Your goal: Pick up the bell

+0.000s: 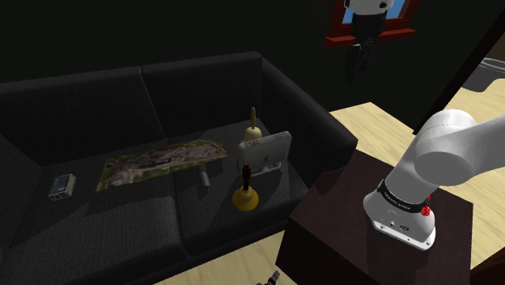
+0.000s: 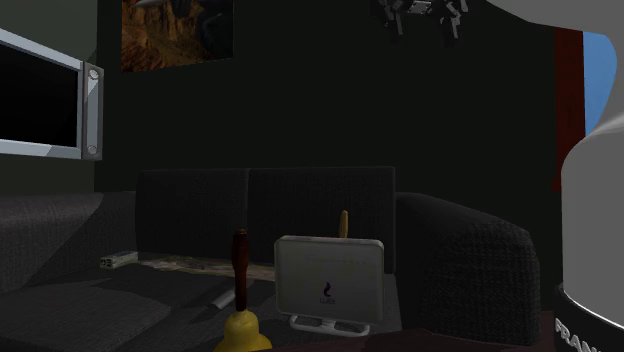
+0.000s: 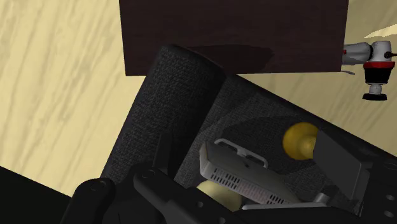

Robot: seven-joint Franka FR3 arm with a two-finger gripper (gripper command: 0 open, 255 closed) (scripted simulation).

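Bell (image 1: 244,197), shoulder view: yellow with a dark handle, upright near the front edge of the black sofa (image 1: 121,235) seat, just before the white router (image 1: 265,152); paler bell (image 1: 252,132) behind the router.
Gripper (image 1: 360,58): high above the sofa arm.
Second exterior view: Bell (image 2: 243,325) left of the router (image 2: 328,280).
Wrist view: Bell (image 3: 299,140) beside the router (image 3: 248,178).
Jaws: can't tell from where I stand whether wide or narrow.

A black sofa (image 1: 97,105) spans the dim room, pale wood floor (image 1: 380,121) at its three o'clock, a red-framed window (image 1: 402,32) at one o'clock. In the second exterior view, a wall-mounted television (image 2: 35,100) hangs at ten o'clock.
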